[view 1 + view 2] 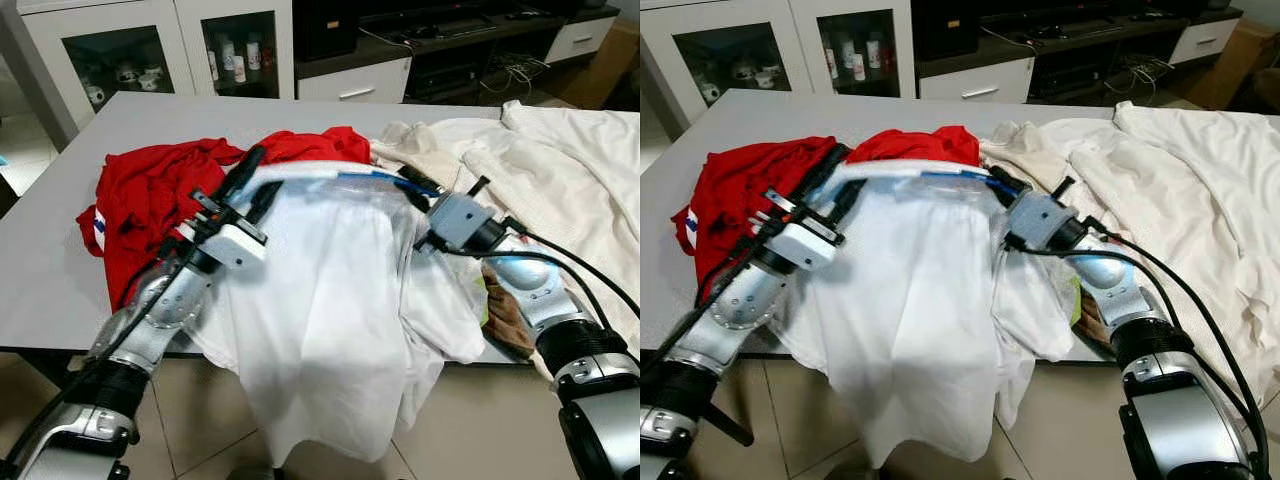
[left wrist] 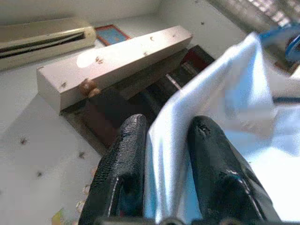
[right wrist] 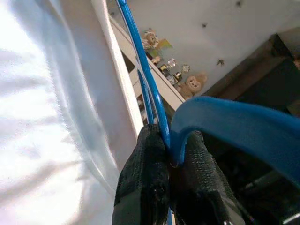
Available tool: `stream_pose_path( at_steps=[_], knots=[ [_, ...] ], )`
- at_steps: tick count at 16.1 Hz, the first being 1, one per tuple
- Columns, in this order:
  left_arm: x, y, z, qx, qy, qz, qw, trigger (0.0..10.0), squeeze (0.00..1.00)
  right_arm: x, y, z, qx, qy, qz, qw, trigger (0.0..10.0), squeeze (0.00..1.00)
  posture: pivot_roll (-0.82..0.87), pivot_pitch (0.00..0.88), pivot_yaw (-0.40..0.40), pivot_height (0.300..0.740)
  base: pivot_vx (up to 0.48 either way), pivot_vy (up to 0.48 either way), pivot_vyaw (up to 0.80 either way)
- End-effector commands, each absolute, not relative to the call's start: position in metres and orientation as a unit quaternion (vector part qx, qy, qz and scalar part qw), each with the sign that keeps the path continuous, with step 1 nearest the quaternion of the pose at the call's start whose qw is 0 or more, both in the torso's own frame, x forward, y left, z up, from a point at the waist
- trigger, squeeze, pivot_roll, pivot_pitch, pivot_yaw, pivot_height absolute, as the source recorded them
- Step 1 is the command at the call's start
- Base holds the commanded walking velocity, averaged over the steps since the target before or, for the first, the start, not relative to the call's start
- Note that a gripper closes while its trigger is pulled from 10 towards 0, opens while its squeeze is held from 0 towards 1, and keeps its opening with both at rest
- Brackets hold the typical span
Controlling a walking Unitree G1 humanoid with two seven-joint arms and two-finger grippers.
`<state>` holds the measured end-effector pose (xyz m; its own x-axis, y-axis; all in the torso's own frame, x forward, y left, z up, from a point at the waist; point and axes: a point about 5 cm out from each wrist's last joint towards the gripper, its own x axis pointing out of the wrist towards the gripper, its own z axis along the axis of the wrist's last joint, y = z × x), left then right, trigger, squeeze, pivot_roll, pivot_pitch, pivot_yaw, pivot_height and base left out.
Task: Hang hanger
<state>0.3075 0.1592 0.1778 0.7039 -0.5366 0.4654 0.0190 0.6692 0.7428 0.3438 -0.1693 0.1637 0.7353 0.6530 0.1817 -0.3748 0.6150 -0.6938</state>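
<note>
Mid-frame, a white garment (image 1: 330, 300) hangs off the grey desk (image 1: 60, 270) edge, with a blue hanger (image 1: 375, 180) at its top. The left hand (image 2: 161, 140) pinches the cloth's shoulder; the right hand (image 3: 168, 154) clamps the hanger. Dressing isn't done; next, I judge, draw the hanger out with the right hand and keep the cloth in the left.

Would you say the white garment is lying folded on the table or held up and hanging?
Held up and hanging. The left gripper and right gripper, which clamps the blue hanger, lift the white garment; it drapes below the table edge.
</note>
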Motion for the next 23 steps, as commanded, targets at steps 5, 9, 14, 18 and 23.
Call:
stream_pose_path(
  at_steps=[5,9,14,18,23],
  knots=[
    [0.317,0.177,0.191,0.331,-0.332,-0.115,0.876,10.0,0.0,0.341,-0.187,0.169,-0.291,-0.207,0.292,0.887,0.0,0.0,0.2,0.0,-0.01,0.74,0.0,0.0,0.0],
    [0.324,0.185,0.198,0.302,-0.321,-0.094,0.893,10.0,0.0,0.331,-0.185,0.165,-0.3,-0.186,0.369,0.859,0.0,0.0,0.2,0.0,-0.016,0.74,0.0,0.0,0.0],
    [0.333,0.197,0.204,0.233,-0.301,-0.051,0.923,10.0,0.0,0.325,-0.189,0.171,-0.31,-0.182,0.395,0.846,0.0,0.0,0.19,0.0,-0.018,0.74,0.0,0.0,0.0],
    [0.342,0.21,0.202,0.17,-0.26,-0.021,0.95,10.0,0.0,0.32,-0.193,0.174,-0.317,-0.187,0.406,0.836,0.0,0.0,0.2,0.0,-0.021,0.74,0.0,0.0,0.0],
    [0.346,0.212,0.2,0.151,-0.247,-0.018,0.957,10.0,0.0,0.317,-0.189,0.18,-0.278,-0.209,0.397,0.85,0.0,0.0,0.19,0.0,-0.016,0.74,0.0,0.0,0.0]
  ],
)
